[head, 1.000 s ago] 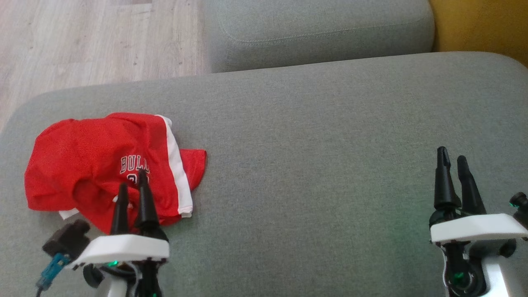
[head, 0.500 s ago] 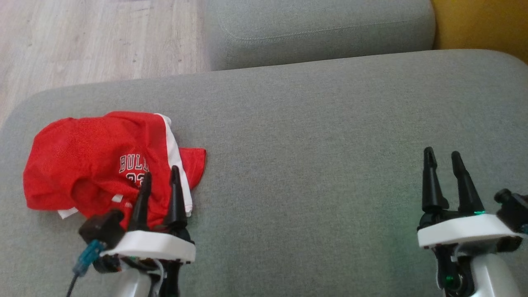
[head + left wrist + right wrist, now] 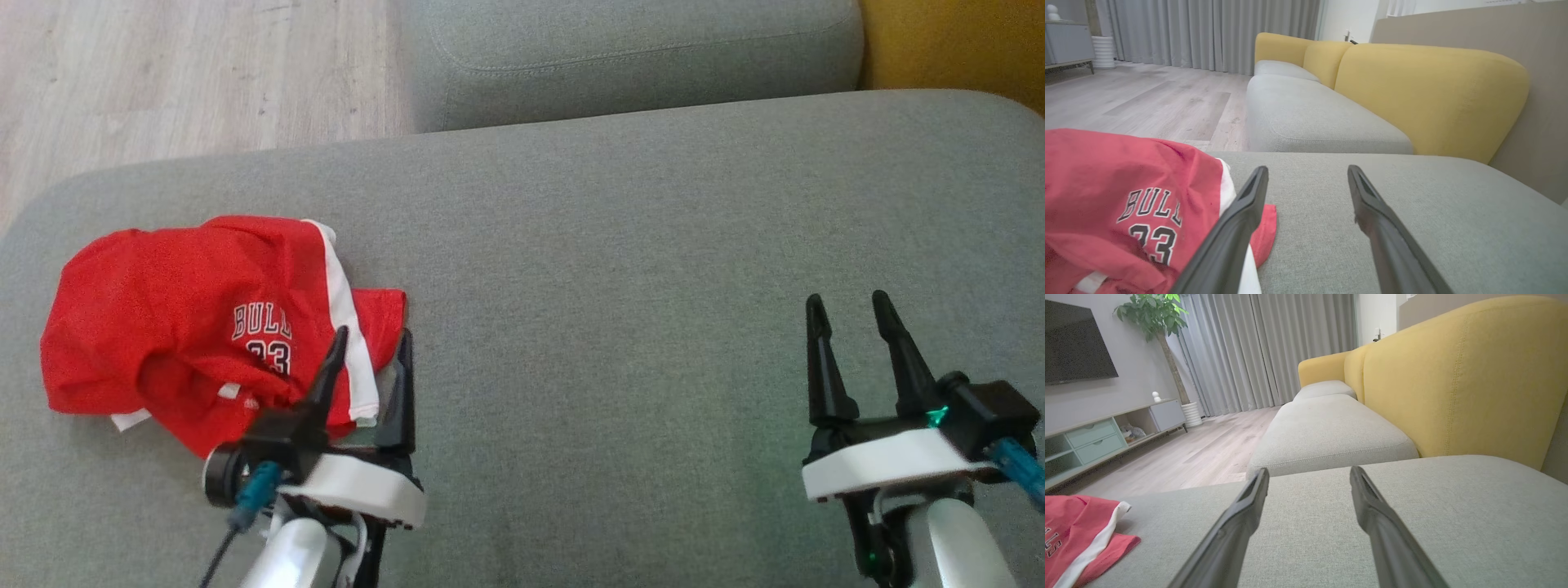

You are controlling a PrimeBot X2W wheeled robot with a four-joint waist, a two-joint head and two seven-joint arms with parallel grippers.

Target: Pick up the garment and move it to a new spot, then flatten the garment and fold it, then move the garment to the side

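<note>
While my left gripper (image 3: 373,335) is wide apart over the edge of the red garment (image 3: 163,327), I should pinch a thick bunch.

The garment (image 3: 163,327) lies on the cushion (image 3: 637,229), at its left end, with the middle and right of the cushion bare. The left gripper (image 3: 373,335) is above the cushion's near edge at the garment's right border; one finger crosses the cloth and the other is over bare cushion. The right gripper (image 3: 847,299) is above the cushion's near right part, well apart from the garment. Behind the cushion lies a second seat (image 3: 620,57). The floor (image 3: 188,73) is behind the cushion's left part, and the backrest (image 3: 955,41) is behind its right corner.
</note>
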